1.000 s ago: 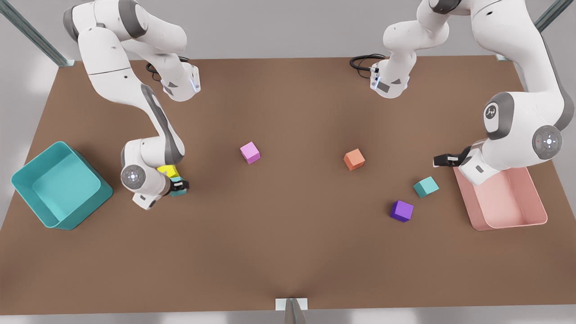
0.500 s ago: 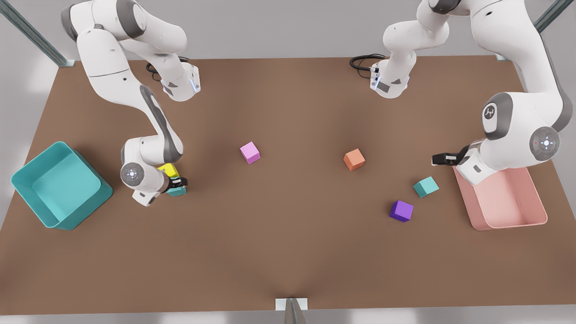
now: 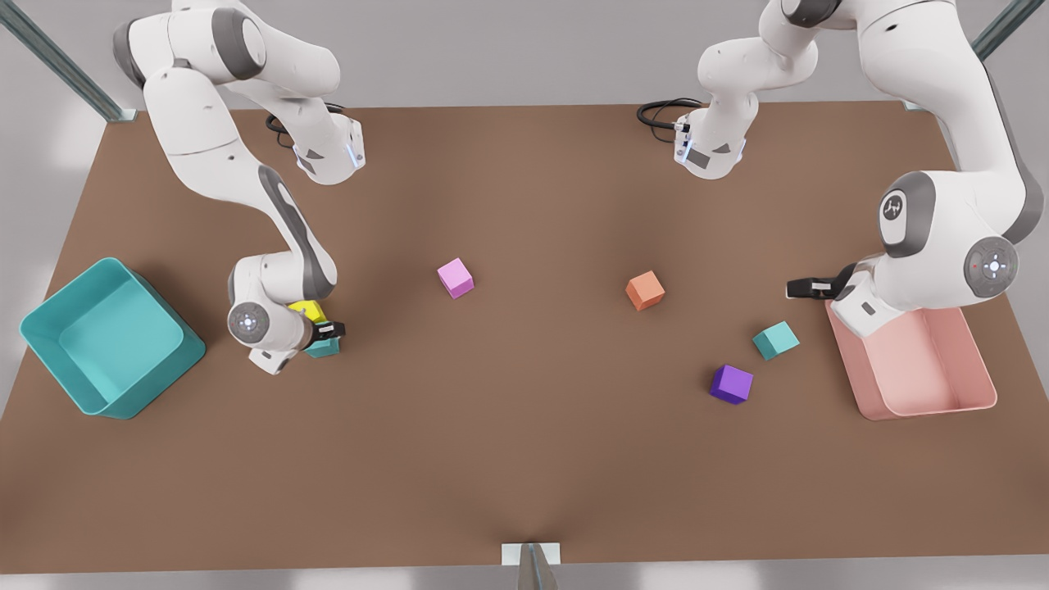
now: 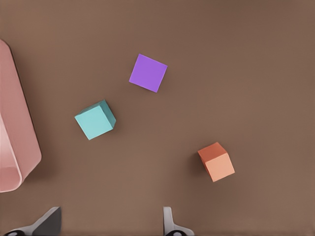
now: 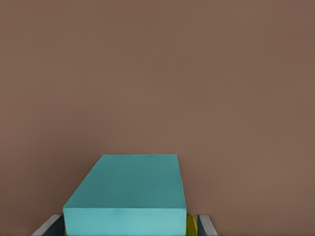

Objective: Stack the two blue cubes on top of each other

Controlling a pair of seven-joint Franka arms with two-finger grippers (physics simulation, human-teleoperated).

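Note:
One blue cube lies on the table near the pink bin; it shows as the blue cube in the left wrist view. My left gripper hovers over the bin's corner, open and empty, with its fingertips spread wide. The other blue cube sits at the front view's left, touching a yellow cube. My right gripper is directly over it. In the right wrist view the blue cube lies between the fingers of the right gripper, with a thin yellow sliver between the cube and one finger.
A purple cube lies close to the right-hand blue cube. An orange cube and a pink cube sit mid-table. The pink bin is at the front view's right edge, a large teal bin at its left edge.
The right arm's wrist has shifted slightly and sunk lower over its blue cube, covering more of it. The left gripper and the other cubes have stayed put.

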